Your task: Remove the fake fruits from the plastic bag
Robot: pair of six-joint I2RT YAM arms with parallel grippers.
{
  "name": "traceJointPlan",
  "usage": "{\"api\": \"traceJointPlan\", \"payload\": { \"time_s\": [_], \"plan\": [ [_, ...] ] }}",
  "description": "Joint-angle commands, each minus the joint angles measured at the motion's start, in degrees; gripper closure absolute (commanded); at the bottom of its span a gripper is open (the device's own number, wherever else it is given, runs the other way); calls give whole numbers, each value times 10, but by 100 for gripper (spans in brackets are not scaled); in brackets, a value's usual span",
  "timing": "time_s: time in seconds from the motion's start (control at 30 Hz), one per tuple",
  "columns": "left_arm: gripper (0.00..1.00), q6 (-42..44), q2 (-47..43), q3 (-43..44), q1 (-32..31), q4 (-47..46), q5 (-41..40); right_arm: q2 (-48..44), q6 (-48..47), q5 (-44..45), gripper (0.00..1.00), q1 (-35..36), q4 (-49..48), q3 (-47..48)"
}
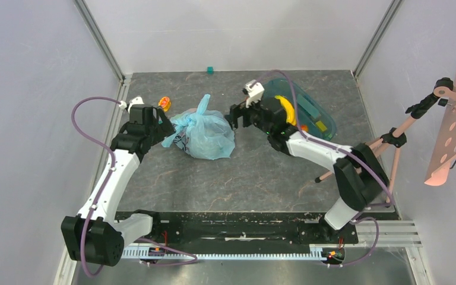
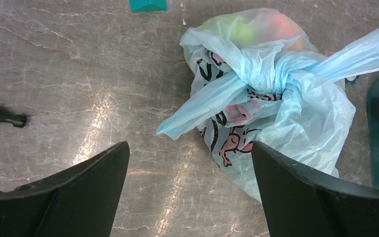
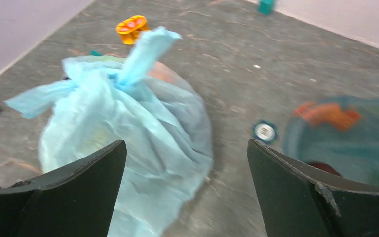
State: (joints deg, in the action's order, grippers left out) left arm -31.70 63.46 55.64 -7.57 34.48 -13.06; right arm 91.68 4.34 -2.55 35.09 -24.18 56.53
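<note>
The plastic bag [image 1: 205, 135] is light blue, knotted at the top, and lies on the table between the two arms. In the left wrist view the bag [image 2: 286, 113] shows a pink print and its knot [image 2: 266, 81]. A green fruit [image 2: 242, 32] and a pinkish-orange fruit [image 2: 284, 24] show faintly through the plastic; the other fruits are hidden inside. My left gripper [image 1: 167, 127] is open and empty just left of the bag, with a loose handle before its jaws [image 2: 190, 148]. My right gripper [image 1: 234, 117] is open and empty just right of the bag [image 3: 128, 128], its jaws [image 3: 186, 145] over the bag's edge.
A teal tray [image 1: 331, 122] with a yellow banana [image 1: 286, 110] stands behind the right gripper. A small orange-yellow toy [image 1: 164, 103] lies behind the left gripper. A teal block [image 1: 210, 70] sits by the back wall. A round cap [image 3: 265, 131] lies near the tray. A tripod [image 1: 386, 142] stands at the right.
</note>
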Motion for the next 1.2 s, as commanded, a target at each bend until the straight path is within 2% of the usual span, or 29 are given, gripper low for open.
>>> {"api": "traceJointPlan", "payload": {
  "time_s": [0.0,0.2,0.5,0.63,0.87,0.93,1.1,1.17],
  "plan": [
    [0,10,4,18,5,11,31,72,32,-81,6,30,61,107],
    [0,10,-7,11,19,9,39,146,90,-58,10,75,85,190],
    [0,11,-12,7,29,9,45,200,203,-14,9,114,56,234],
    [0,10,-13,7,32,9,47,229,210,20,17,124,92,277],
    [0,3,-11,2,40,5,51,286,163,108,49,136,192,369],
    [0,-1,-10,2,41,3,55,292,147,113,65,136,205,376],
    [0,-23,-1,-1,41,-7,69,246,120,75,99,136,158,298],
    [0,-39,5,-5,41,-17,84,212,109,46,100,138,123,246]
  ]
}}
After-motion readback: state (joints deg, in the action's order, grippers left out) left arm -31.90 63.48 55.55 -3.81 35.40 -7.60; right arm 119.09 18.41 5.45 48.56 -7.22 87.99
